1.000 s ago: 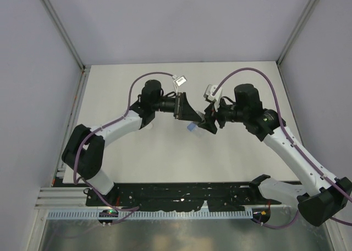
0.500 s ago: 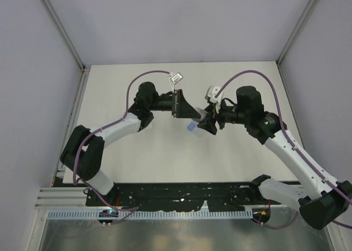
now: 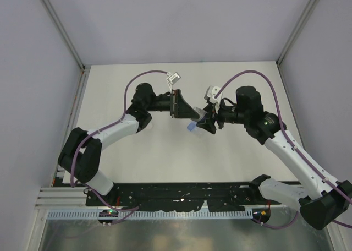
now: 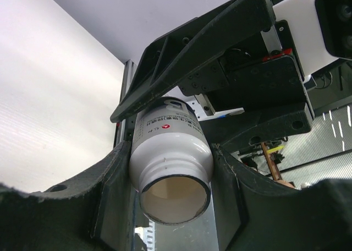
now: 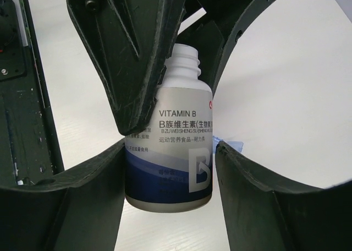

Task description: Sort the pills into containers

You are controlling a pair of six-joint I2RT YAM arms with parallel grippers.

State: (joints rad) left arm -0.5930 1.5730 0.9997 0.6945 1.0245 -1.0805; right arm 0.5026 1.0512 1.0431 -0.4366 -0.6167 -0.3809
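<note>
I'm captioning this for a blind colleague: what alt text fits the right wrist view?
A capless white bottle labelled VITAMIN B, blue-banded at its base, sits between the dark fingers of the right gripper. Fingers of the left gripper flank its neck end, over a white table.

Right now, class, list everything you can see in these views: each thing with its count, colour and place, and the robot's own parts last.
bottle: one, white with a blue-and-white label, cap off, mid-table between both sets of jaws.
table: one, white, beneath the arms.
walls: three, pale lilac-grey, left, back and right of the table.
cables: two, purple, one looped over each arm.
arms: two, white and black, reaching from the near edge to meet mid-table.
left gripper: one, black, jaws closed at the bottle's neck end.
right gripper: one, black, jaws closing at its base end.
</note>
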